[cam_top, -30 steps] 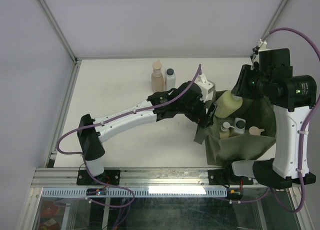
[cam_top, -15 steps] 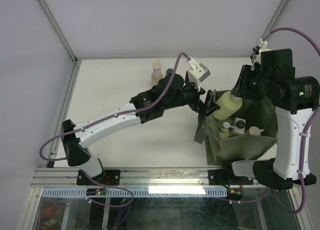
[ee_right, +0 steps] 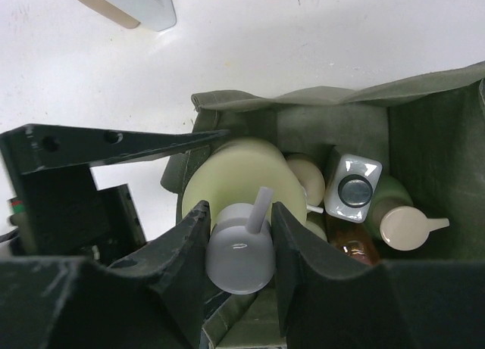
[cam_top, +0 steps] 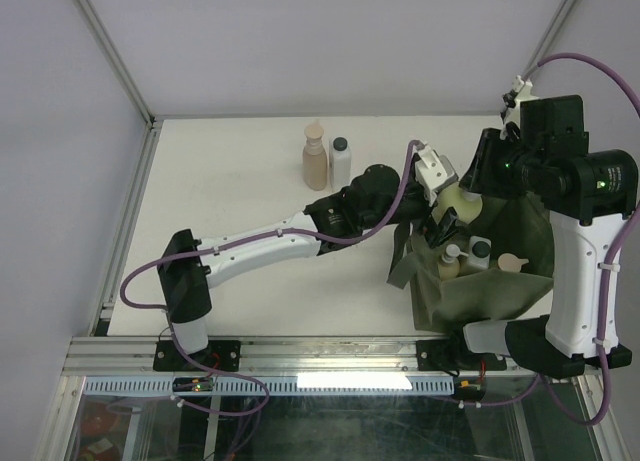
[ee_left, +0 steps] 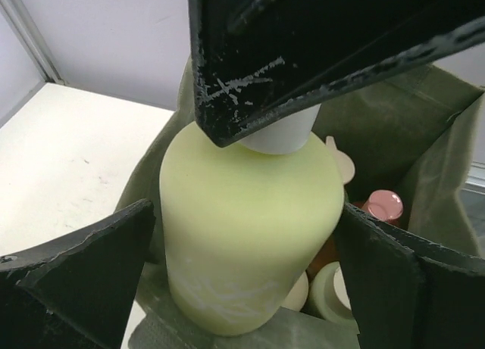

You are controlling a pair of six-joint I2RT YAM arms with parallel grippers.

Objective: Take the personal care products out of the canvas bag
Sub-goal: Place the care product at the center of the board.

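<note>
Right gripper [ee_right: 240, 222] clamps grey pump cap [ee_right: 239, 264] of yellow-green bottle [ee_left: 246, 190] at canvas bag [ee_right: 428, 129] mouth, left gripper [ee_left: 242, 247] wide open with bottle body between its fingers

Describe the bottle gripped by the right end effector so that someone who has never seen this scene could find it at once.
Find the olive bag on the right, open at the top. At its far left corner stands the yellow-green bottle, its grey pump cap pinched by the right end effector. It is far wider than the small bottles beside it.
</note>
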